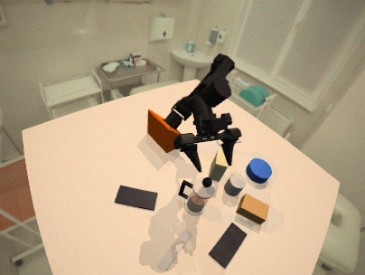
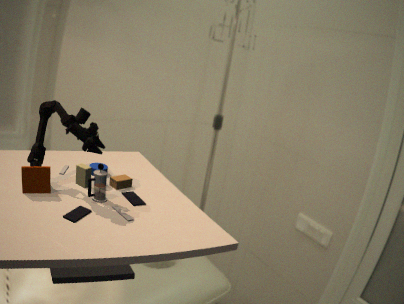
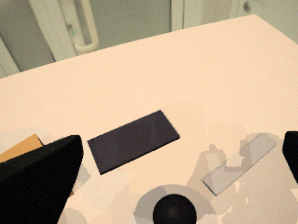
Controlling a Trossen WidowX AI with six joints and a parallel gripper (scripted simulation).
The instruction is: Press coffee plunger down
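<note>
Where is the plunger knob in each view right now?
Top: plunger knob lower centre, below the open fingers.
Exterior: left of centre, atop the press, below the fingers.
Wrist: bottom centre, a black disc.
Shared landmark: the dark flat card beside the press.

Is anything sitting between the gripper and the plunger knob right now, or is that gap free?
Nothing visible stands between them. The gripper hangs open above the coffee press, and in the wrist view the black plunger knob shows uncovered between the two fingers, with only air in the gap.
</note>
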